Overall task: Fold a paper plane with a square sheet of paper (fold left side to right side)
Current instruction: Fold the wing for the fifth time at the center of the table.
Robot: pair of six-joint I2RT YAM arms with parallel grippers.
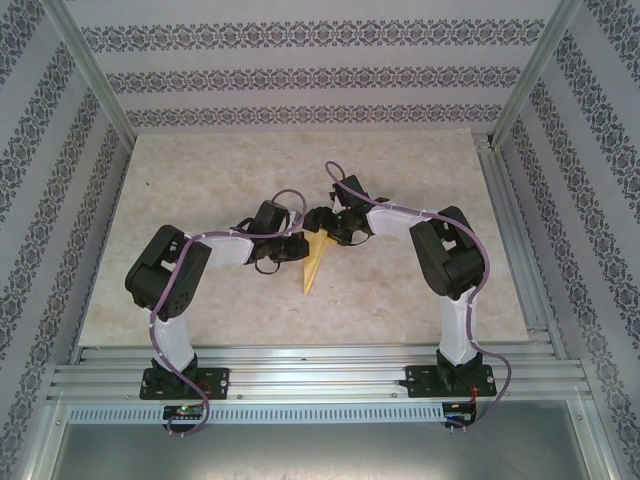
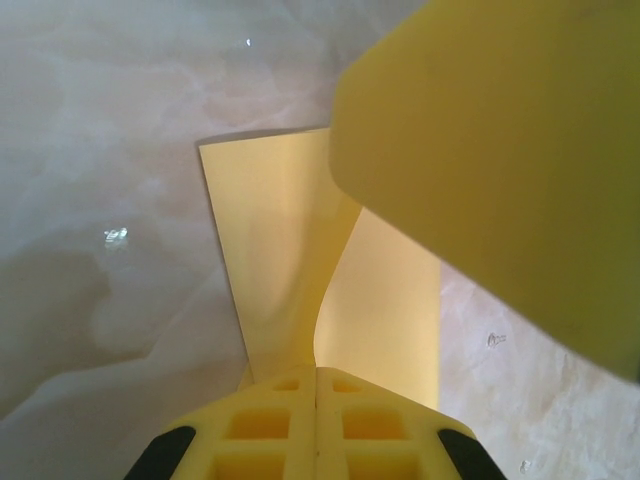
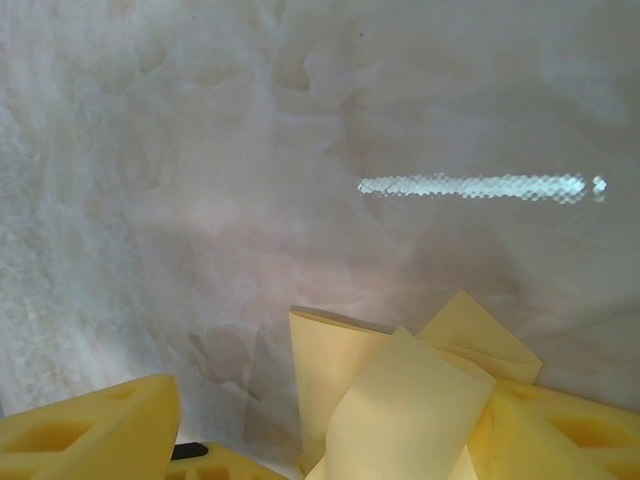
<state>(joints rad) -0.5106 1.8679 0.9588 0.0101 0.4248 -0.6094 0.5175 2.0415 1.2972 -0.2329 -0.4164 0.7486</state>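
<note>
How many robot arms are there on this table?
2: left arm at lower left, right arm at lower right, both reaching the paper plane at centre.

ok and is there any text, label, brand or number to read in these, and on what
No readable text in any view.
paper plane: plain yellow, no print.
wallpaper: repeated ornament bands, no letters.
small boards below the arm bases: any marking is too small to read.

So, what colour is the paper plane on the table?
The paper plane is plain mustard yellow, seen best in the left wrist view.
</note>
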